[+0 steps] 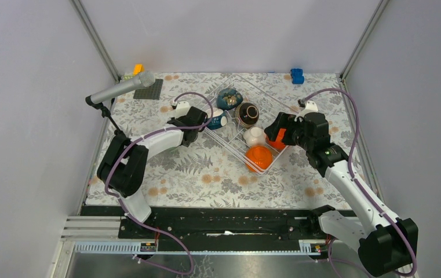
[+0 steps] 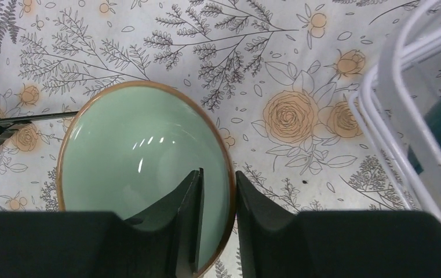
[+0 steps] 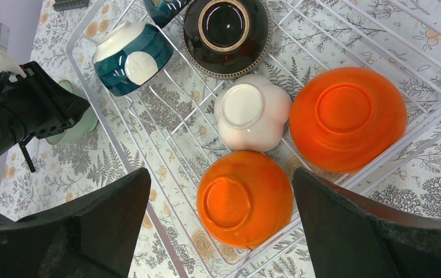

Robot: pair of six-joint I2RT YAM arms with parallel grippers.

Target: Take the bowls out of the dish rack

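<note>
A pale green bowl (image 2: pixel 142 156) stands upright on the cloth just left of the dish rack (image 2: pixel 392 104). My left gripper (image 2: pixel 218 174) is opening at its rim, one finger inside and one outside; it also shows in the top view (image 1: pixel 197 124). The wire dish rack (image 1: pixel 270 95) holds upside-down bowls: two orange (image 3: pixel 245 197) (image 3: pixel 348 119), a white one (image 3: pixel 252 116), a dark brown one (image 3: pixel 225 32) and a blue-and-white one (image 3: pixel 131 58). A dark blue patterned bowl (image 1: pixel 229 98) sits at the far corner. My right gripper (image 3: pixel 219 174) is open wide above the farther orange bowl.
A blue toy block (image 1: pixel 296 75) lies at the back right. A dark grey flat plate (image 1: pixel 148 90) and a small orange block (image 1: pixel 138 68) lie at the back left. A grey microphone (image 1: pixel 122 88) on a stand reaches over the left edge.
</note>
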